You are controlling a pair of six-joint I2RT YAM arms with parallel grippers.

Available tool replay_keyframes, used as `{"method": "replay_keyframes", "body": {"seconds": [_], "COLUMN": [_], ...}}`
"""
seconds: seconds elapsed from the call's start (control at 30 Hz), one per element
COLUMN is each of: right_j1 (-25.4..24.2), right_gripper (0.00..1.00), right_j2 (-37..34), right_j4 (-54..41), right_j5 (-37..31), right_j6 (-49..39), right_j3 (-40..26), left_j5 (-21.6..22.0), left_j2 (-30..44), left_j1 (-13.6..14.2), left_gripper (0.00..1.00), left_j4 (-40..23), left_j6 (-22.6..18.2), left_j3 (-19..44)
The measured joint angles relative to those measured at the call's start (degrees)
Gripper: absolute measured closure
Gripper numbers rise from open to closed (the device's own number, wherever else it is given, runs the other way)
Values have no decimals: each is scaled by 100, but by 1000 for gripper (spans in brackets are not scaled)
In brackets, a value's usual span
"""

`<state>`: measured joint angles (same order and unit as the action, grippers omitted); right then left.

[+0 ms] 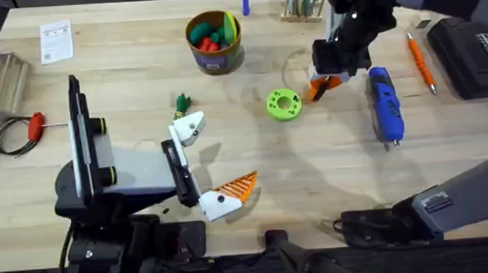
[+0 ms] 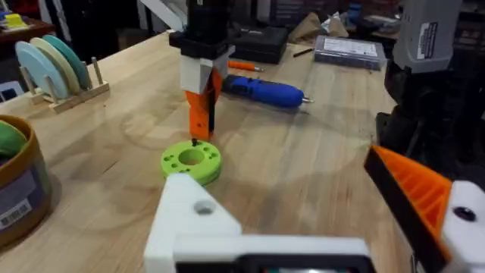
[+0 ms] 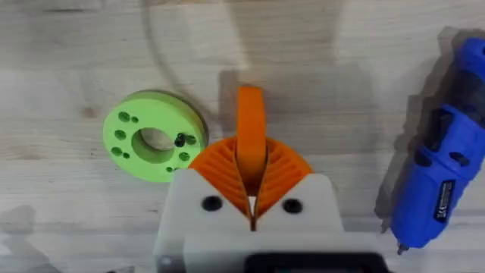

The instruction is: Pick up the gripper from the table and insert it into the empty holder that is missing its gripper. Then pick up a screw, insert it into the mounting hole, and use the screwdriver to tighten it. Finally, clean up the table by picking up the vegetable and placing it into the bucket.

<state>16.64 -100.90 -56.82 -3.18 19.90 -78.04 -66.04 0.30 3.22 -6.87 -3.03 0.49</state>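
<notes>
Your right claw [image 3: 252, 199] is clamped shut on the gripper [image 3: 251, 133], held just off the worktop [image 1: 330, 178] beside the green disc [image 3: 154, 145], while the left claw [image 1: 205, 165] gapes empty, so a thin off-centre pinch could let it twist or drop before reaching the holder [image 1: 189, 128].

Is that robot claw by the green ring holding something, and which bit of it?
Yes. The right gripper pinches the orange gripper piece by its lower end, its tip sticking out past the pads. The left gripper holds nothing.
</notes>
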Motion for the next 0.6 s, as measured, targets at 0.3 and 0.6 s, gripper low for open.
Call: {"method": "replay_keyframes", "body": {"seconds": [0.3,0.6], "right_j1": [0,0], "right_gripper": [992,992], "right_j2": [692,2152], "right_j4": [-43,93], "right_j5": [2,597], "right_j6": [0,26], "right_j3": [0,0], "left_j5": [0,0], "left_j2": [0,0], "left_j1": [-2,0], "left_gripper": [15,15], "left_j4": [0,0], "left_j6": [0,0], "left_j3": [0,0]}}
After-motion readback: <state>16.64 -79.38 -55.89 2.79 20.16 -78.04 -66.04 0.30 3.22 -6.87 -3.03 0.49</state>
